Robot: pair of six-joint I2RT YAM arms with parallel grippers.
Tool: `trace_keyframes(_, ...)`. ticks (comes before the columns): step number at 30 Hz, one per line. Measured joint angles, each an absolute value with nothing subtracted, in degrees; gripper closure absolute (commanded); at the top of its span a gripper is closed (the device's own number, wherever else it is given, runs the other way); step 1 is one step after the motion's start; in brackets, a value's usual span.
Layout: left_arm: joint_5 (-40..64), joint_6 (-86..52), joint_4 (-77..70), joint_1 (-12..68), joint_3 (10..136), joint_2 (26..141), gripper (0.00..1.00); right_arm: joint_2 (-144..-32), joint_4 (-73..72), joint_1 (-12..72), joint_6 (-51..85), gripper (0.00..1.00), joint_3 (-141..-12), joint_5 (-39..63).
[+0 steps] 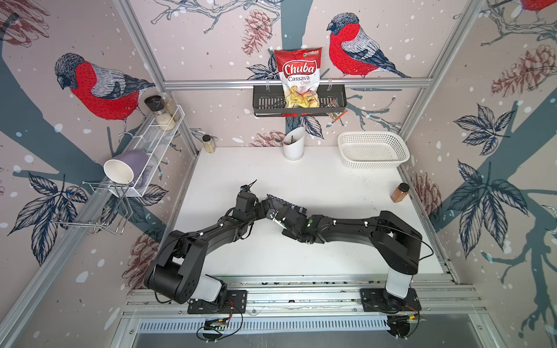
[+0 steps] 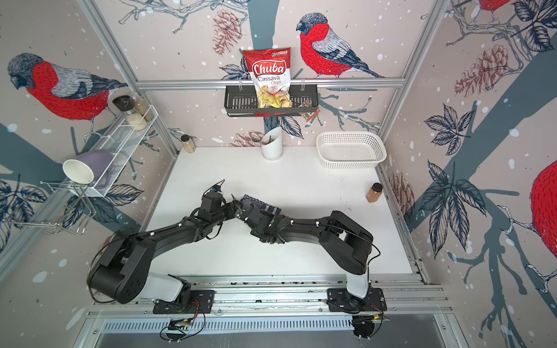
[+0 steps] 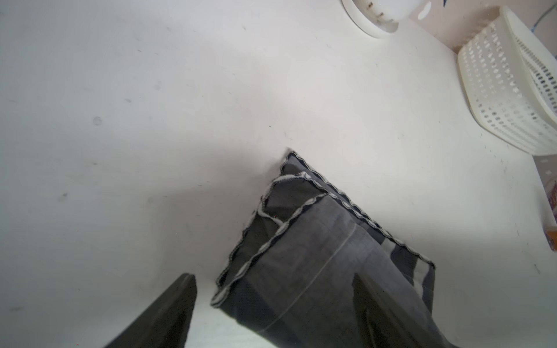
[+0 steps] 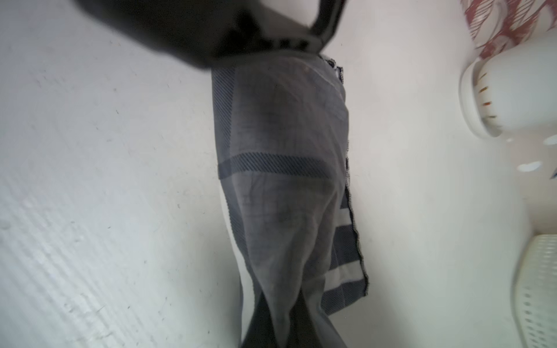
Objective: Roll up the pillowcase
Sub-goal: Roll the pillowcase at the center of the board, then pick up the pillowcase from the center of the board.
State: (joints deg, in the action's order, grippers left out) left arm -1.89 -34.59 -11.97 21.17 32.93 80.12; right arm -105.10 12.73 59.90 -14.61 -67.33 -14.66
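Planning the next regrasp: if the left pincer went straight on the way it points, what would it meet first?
The pillowcase: its roll lies just ahead of the left pincer, partly between the open fingers. Depth is unclear, but contact looks near.

Both top views look from high above the front edge of the table (image 1: 301, 174), tilted down toward the back wall (image 1: 211, 45). They stand far enough off to take in the left arm (image 1: 205, 238), the right arm (image 1: 355, 226) and the whole table. They share nearly the whole scene, shifted slightly sideways between them.

The left wrist camera sits low and close over the table. It looks out between the fingers of the left gripper (image 3: 271, 277), over the pillowcase (image 3: 316, 256), toward the holder (image 3: 376, 18) and basket (image 3: 497, 90). The right wrist camera is closer still, its picture blurred, looking along the pillowcase toward the same holder and basket. Both wrist views share these three things.
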Motion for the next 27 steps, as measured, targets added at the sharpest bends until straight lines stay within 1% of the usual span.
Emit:
trace_keyframes(5, -4.7, -35.6, -10.1, 21.1, 31.0, 75.7, 0.13, -104.5, 19.4, 49.6, -7.2, 1.0, -71.7, 6.5)
trace_keyframes(7, -4.4, -35.4, -10.5, 21.1, 29.9, 74.4, 0.09, -106.5, 21.3, 44.8, -4.2, 1.0, -74.4, 18.3)
trace_keyframes(10, -2.7, -34.2, -12.4, 21.1, 29.3, 73.5, 0.05, -110.9, 23.1, 40.4, -1.0, 1.0, -76.0, 30.9)
trace_keyframes(14, 0.5, -32.7, -14.8, 22.5, 30.4, 75.5, 0.04, -116.1, 24.9, 38.1, 2.0, 1.0, -76.4, 43.9)
trace_keyframes(15, 1.1, -32.3, -15.2, 23.3, 30.9, 76.3, 0.04, -117.1, 24.9, 37.5, 2.4, 0.98, -76.4, 47.1)
trace_keyframes(18, 1.6, -31.2, -16.8, 24.7, 32.2, 79.5, 0.05, -119.1, 24.3, 36.2, 4.8, 0.96, -76.5, 52.8)
trace_keyframes(19, 1.4, -31.1, -17.1, 24.7, 32.5, 80.9, 0.06, -119.9, 24.2, 35.8, 5.2, 0.91, -76.8, 54.0)
trace_keyframes(21, 0.8, -31.1, -17.3, 24.7, 33.2, 83.8, 0.13, -121.2, 23.5, 35.0, 7.2, 0.86, -76.7, 55.8)
trace_keyframes(22, 0.7, -31.1, -17.2, 24.7, 33.5, 85.3, 0.19, -121.4, 22.7, 34.6, 8.7, 0.77, -76.2, 56.6)
trace_keyframes(24, 0.4, -31.1, -17.3, 24.8, 33.9, 87.5, 0.27, -121.6, 22.2, 33.6, 10.5, 0.51, -75.6, 57.3)
trace_keyframes(25, 0.3, -31.1, -17.3, 24.8, 34.1, 88.5, 0.28, -121.8, 22.2, 33.3, 10.7, 0.44, -75.7, 57.2)
trace_keyframes(26, 0.2, -31.1, -17.3, 24.9, 34.4, 89.4, 0.29, -121.9, 22.4, 33.2, 10.7, 0.39, -76.0, 56.8)
trace_keyframes(27, -0.1, -31.1, -17.1, 24.9, 34.8, 90.3, 0.29, -121.9, 22.5, 33.3, 10.6, 0.24, -76.2, 55.9)
